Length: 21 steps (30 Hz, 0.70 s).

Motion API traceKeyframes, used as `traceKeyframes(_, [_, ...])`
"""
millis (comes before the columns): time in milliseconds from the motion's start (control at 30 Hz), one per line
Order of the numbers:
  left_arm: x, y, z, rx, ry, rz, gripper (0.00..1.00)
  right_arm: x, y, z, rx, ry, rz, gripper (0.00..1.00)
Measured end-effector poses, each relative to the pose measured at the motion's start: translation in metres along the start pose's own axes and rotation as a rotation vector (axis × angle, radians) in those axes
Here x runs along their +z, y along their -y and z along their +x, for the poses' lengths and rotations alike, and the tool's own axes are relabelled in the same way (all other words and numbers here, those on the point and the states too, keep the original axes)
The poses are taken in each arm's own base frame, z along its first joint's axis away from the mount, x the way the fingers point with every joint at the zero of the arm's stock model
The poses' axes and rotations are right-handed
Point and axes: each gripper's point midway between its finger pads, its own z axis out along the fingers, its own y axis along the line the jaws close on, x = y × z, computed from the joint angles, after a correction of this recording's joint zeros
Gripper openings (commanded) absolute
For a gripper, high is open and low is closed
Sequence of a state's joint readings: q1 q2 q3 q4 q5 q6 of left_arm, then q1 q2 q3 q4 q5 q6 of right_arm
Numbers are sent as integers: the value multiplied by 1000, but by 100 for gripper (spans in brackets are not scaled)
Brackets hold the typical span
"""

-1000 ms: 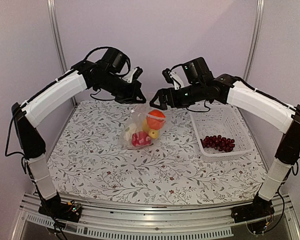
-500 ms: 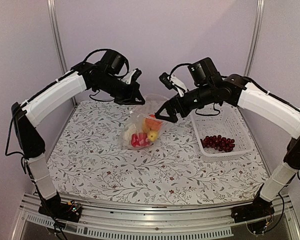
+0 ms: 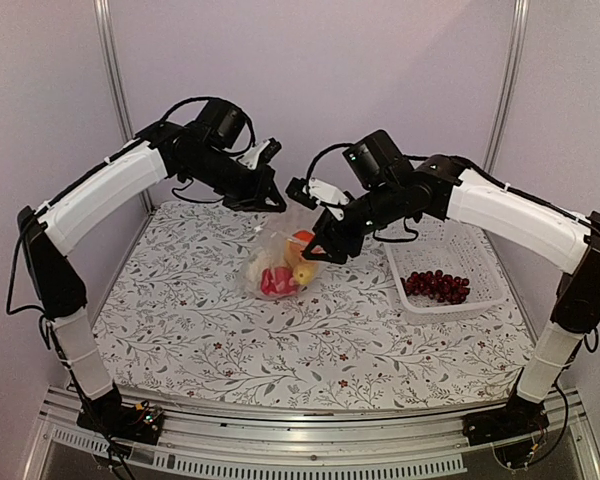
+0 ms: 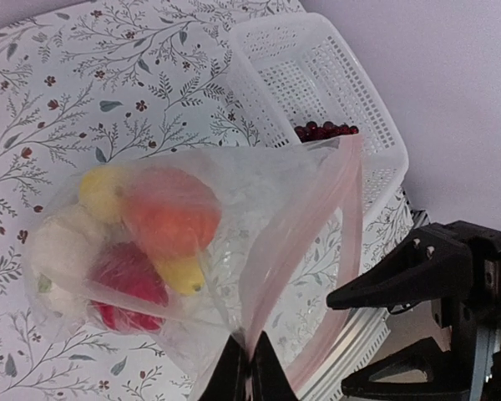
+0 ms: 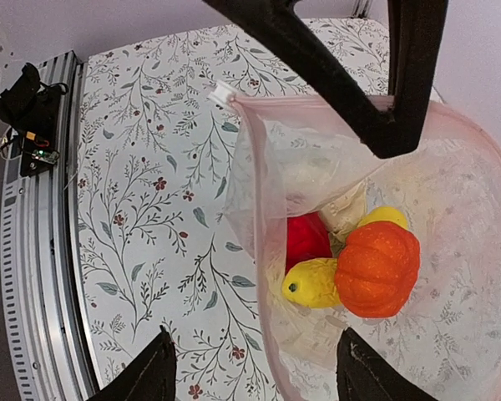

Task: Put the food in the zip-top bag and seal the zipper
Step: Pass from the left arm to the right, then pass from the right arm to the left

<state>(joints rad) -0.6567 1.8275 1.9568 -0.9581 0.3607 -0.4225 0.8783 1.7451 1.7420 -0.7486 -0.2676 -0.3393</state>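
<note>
Clear bag (image 3: 278, 258), hanging mouth-up over the middle of the worktop (image 3: 230, 340); its belly sags down to the cloth, apparently resting there. Inside lie an orange ball (image 5: 377, 267), a red piece (image 5: 305, 238), yellow pieces (image 5: 313, 284) and a cream lump (image 4: 54, 246). The grape bunch (image 3: 437, 285) lies apart in the white basket (image 3: 445, 240) to the right, not yet bagged. The zipper (image 4: 317, 225) shows only as a faint pinkish band round the mouth. The left fingers (image 4: 250, 369) are pressed together on that band at one corner and carry the bag. The right fingers (image 3: 320, 250) stand apart at the opposite side, the rim passing between them. Judged by its look, the film is thin, limp and slick. It will fold wherever it is unsupported, and the toys, though light, drag the mouth out of shape. The stiffer zipper band is the sensible place to grip, near its far end, so that the mouth pulls taut for sealing. Hard to make out: whether the right fingers touch the film, which yellow piece is the long one behind the crinkles, and, from above, the mouth itself, which the right arm partly covers.
</note>
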Motion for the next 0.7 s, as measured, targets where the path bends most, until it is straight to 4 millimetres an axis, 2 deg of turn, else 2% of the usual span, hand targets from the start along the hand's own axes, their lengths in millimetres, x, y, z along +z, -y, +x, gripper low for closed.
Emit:
traceKeyframes(33, [-1,0,0,2,-1,2,4,4,-1,3,-12,-12,0,58])
traceKeyframes(200, [-2,2,3,4,-12,12,5,18,0,13,-55,-60,18,13])
traceKeyframes(267, [-2,3,4,5,-14,15,14,20,1,16,-58,-72,24,2])
traceKeyframes(333, [-4,2,5,4,-16,15,19,21,1,14,-66,-79,30,0])
traceKeyframes(433, [-8,3,6,11,-11,12,20,18,-4,2,-88,-59,29,0])
traceKeyframes(567, [-11,1,6,16,-5,-1,13,12,-16,-15,-113,-25,17,0])
traceKeyframes(700, [-11,-2,6,23,-4,-15,3,12,-22,-16,-120,-28,5,1])
